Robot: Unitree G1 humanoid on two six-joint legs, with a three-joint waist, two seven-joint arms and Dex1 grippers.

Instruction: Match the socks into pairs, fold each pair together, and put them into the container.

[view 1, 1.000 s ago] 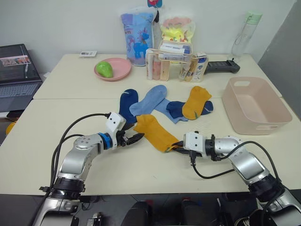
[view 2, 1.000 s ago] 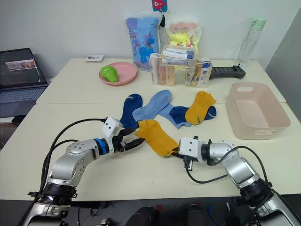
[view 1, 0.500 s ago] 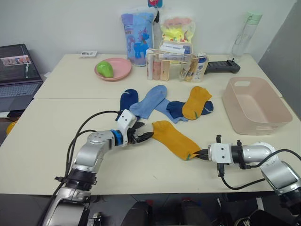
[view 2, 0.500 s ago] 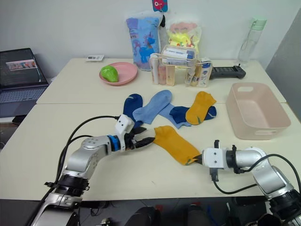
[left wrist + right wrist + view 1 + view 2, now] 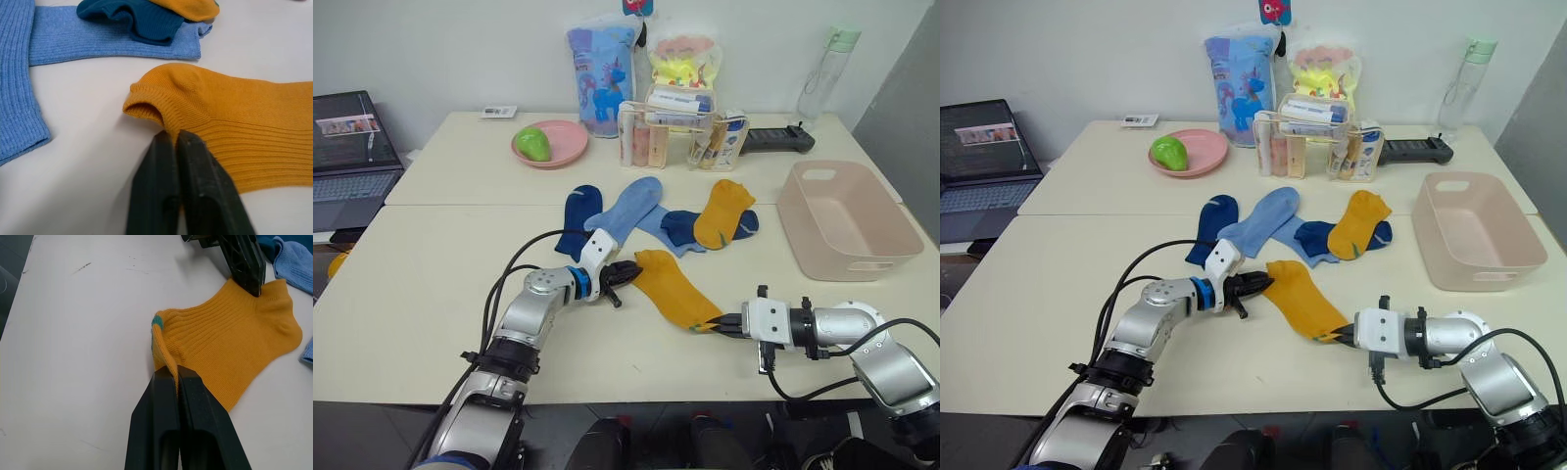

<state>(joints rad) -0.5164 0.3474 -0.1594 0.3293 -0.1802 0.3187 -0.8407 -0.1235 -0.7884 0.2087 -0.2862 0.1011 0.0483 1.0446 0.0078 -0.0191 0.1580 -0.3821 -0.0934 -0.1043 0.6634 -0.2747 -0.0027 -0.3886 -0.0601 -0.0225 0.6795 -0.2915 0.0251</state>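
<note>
A mustard yellow sock (image 5: 674, 291) lies flat on the table between my two grippers. My left gripper (image 5: 629, 273) is shut on its ribbed cuff (image 5: 146, 100). At the other end, my right gripper (image 5: 715, 324) is shut on the toe with the green mark (image 5: 157, 323). Behind it lie the other socks in a loose row: a dark navy one (image 5: 576, 215), a light blue one (image 5: 628, 206), a second light blue one (image 5: 655, 224), a second navy one (image 5: 681, 226) and a second mustard one (image 5: 722, 211). The pale pink container (image 5: 847, 223) stands at the right and holds nothing.
A round pink plate (image 5: 563, 144) with a green fruit sits at the back left. A clear rack of packets (image 5: 680, 134), two printed bags, a bottle (image 5: 822, 70) and a black device (image 5: 779, 139) line the back. A laptop (image 5: 350, 147) stands at far left.
My left gripper has moved right to the sock's cuff and shut on it. My right gripper, still holding the toe, has drawn the mustard sock to the right.
</note>
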